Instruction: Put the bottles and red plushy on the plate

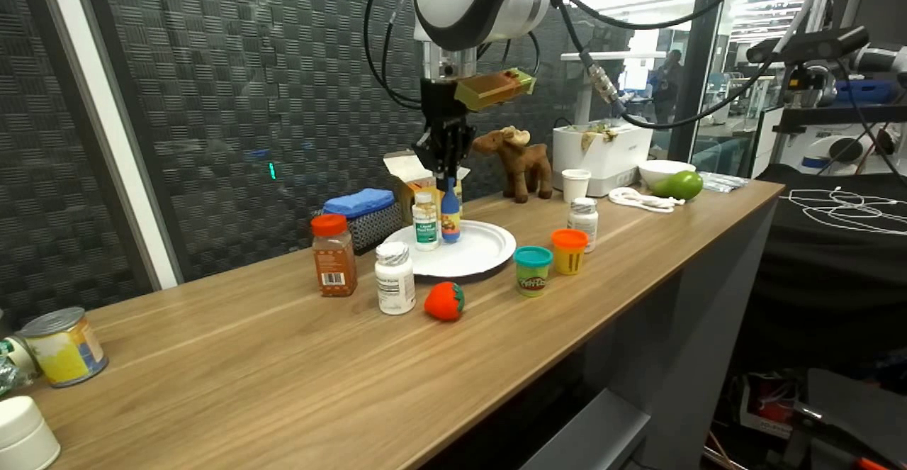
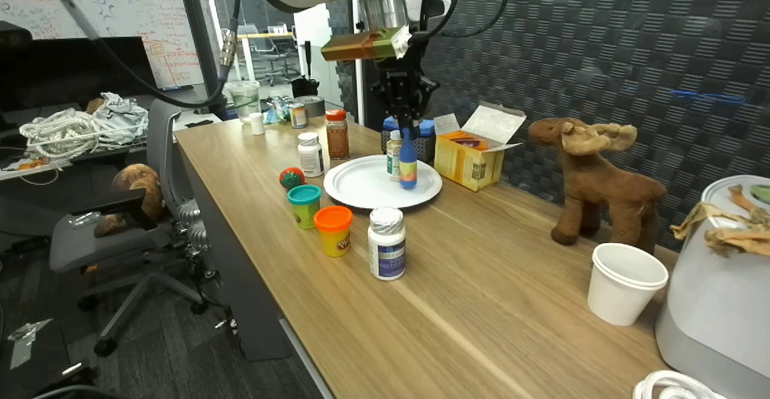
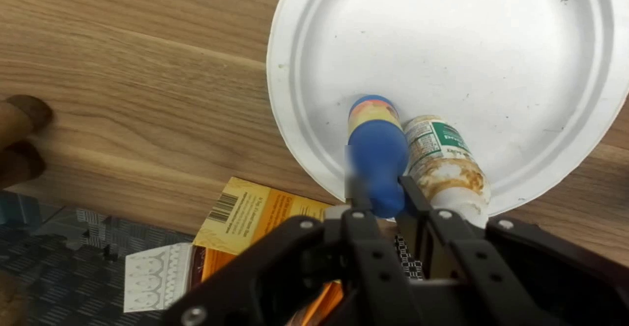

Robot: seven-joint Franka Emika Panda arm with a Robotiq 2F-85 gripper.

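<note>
My gripper (image 1: 446, 176) points down over the white plate (image 1: 489, 250). Its fingers (image 3: 382, 193) stand on both sides of the neck of a blue bottle (image 3: 377, 144) and look closed on it. The blue bottle is upright over the plate, its base at or very near the surface. A white bottle with a green label (image 1: 426, 225) stands on the plate close beside it. The red plushy (image 1: 445, 301), strawberry-like with a green leaf, lies on the table in front of the plate. It also shows in an exterior view (image 2: 292, 178).
White pill bottles (image 1: 395, 278) (image 2: 387, 245), a red-lidded jar (image 1: 333, 254) and two Play-Doh tubs (image 1: 532, 269) (image 1: 569, 250) stand around the plate. An open yellow box (image 2: 472, 158), a blue-topped basket (image 1: 365, 218) and a brown moose plush (image 2: 595, 176) are along the wall.
</note>
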